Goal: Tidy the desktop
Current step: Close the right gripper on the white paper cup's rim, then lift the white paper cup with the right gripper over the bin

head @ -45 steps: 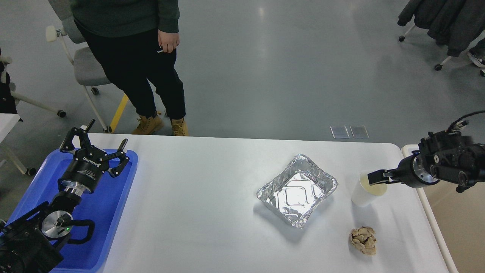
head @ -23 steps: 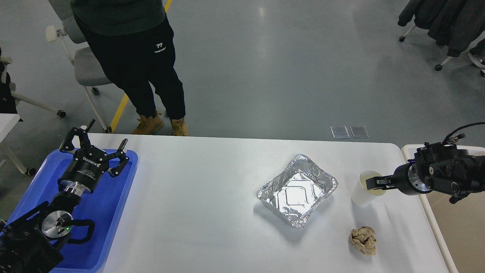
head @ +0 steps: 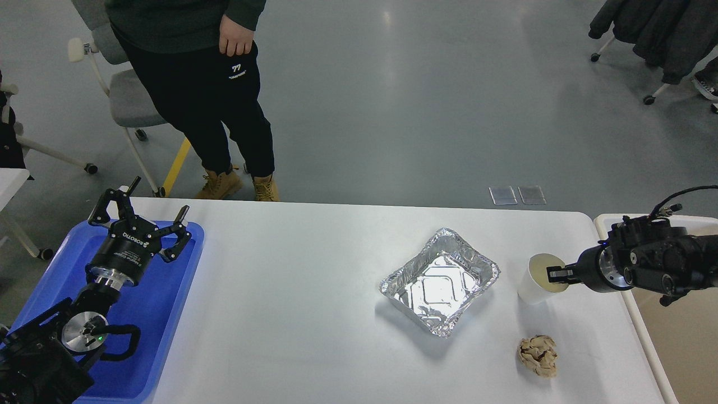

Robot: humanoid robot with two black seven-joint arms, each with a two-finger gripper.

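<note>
The white desktop (head: 303, 314) holds a crumpled foil tray (head: 440, 280), a white paper cup (head: 533, 286) to its right, and a brown crumpled paper ball (head: 537, 354) near the front right. My right gripper (head: 556, 274) reaches in from the right with its tip at the cup's rim, over the mouth. It is seen side-on, so its fingers cannot be told apart. My left gripper (head: 143, 219) is open and empty above the blue tray (head: 168, 314) at the left edge.
A beige bin (head: 681, 336) stands off the desktop's right edge, under my right arm. A person (head: 196, 84) stands beyond the far left corner, next to a grey chair (head: 120, 95). Another chair with dark coats (head: 656, 33) is at the far right.
My right gripper has moved down and its tip has settled into the cup's mouth. The cup has shifted slightly left. The person has moved a hand. My left arm has not moved.
</note>
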